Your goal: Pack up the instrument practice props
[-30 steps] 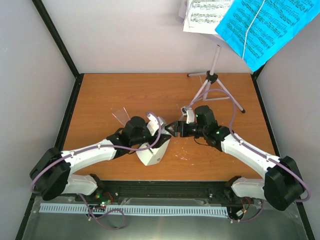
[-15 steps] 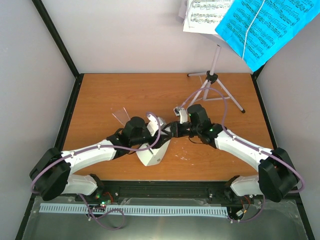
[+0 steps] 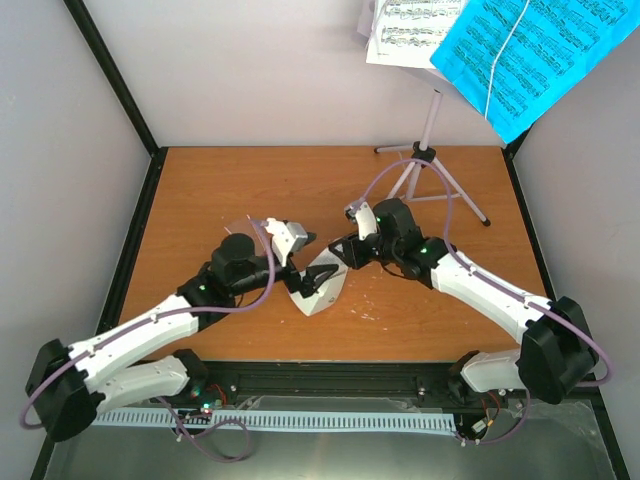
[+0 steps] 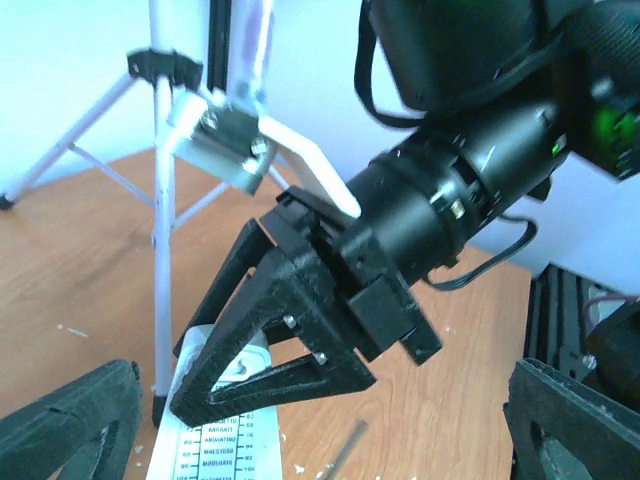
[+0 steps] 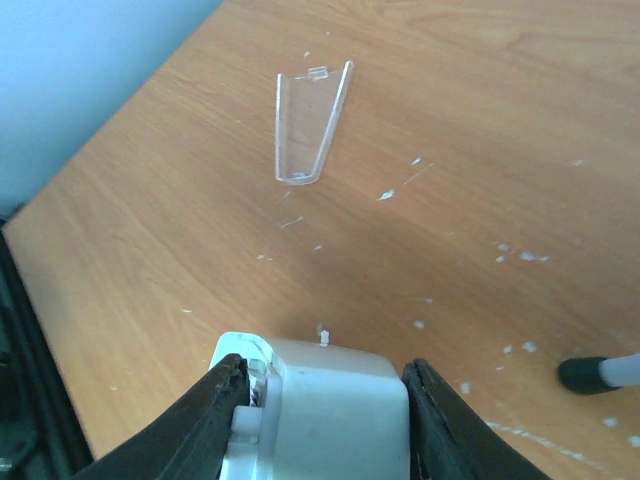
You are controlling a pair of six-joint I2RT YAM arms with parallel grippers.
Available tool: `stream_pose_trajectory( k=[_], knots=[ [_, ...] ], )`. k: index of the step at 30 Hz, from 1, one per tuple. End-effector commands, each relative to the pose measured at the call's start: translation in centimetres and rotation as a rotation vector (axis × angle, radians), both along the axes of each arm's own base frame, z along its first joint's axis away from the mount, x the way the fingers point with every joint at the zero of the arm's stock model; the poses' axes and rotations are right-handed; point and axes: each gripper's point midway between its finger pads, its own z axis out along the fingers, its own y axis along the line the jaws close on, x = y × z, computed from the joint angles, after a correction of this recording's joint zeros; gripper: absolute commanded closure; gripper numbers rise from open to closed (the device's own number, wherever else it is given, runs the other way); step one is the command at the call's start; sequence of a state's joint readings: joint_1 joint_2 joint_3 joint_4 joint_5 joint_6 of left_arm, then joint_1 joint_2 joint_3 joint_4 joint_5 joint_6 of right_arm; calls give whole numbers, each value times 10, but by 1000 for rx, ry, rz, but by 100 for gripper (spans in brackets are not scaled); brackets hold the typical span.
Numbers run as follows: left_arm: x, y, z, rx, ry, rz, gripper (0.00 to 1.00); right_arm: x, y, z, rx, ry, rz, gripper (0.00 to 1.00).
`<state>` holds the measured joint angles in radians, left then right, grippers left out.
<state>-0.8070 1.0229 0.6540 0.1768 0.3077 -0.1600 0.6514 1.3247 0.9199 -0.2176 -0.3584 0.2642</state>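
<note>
The right gripper (image 5: 325, 380) is clenched on the small white pyramid metronome (image 5: 330, 420) on the wooden surface (image 5: 480, 150). The left gripper (image 4: 320, 400) hangs wide, released, just beside it. The clear plastic cover (image 5: 310, 125) lies apart.

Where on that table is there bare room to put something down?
Bare wood lies in the back left corner, behind the clear cover, and along the front edge before the metronome. Crowded: the middle and around the music stand.

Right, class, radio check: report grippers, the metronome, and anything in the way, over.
Left gripper open. Right gripper shut on metronome. Clear cover off, lying apart on table. Music stand foot close by.
</note>
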Motion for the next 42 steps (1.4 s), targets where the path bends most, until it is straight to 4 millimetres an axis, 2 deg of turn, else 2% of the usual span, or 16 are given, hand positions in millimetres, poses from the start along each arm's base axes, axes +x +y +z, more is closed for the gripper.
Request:
stream_pose_trajectory(
  k=[1,5,8,12,16,19,26,30,33,36,39,42],
  knots=[
    [9,28,38,-92,22,95,0,13,5,33,-67,-209,54,67],
    [38,74,31,-122,138,230,1,5,18,36,-155,-300,139,67],
    [46,95,13,-175,228,243,1,-1,25,32,-196,-343,196,67],
    [45,99,-13,-239,290,205,1,-10,35,32,-196,-386,266,66],
    [58,104,-54,-216,433,275,1,-16,42,29,-225,-403,316,63],
    [65,111,-75,-193,495,347,1,-19,45,26,-231,-398,332,58],
    [61,116,-94,-178,536,385,1,-33,50,28,-191,-390,376,40],
    [59,117,-105,-155,564,390,1,-40,49,46,-132,-413,372,26],
    [59,119,-115,-127,598,409,1,-40,39,72,-75,-450,299,15],
    [57,124,-130,-87,646,449,1,-27,13,88,-51,-457,106,6],
    [53,127,-144,-58,693,469,1,-14,-20,74,-40,-362,-76,5],
    [51,123,-151,-51,735,448,1,-10,-48,35,-37,-204,-213,9]
  ],
)
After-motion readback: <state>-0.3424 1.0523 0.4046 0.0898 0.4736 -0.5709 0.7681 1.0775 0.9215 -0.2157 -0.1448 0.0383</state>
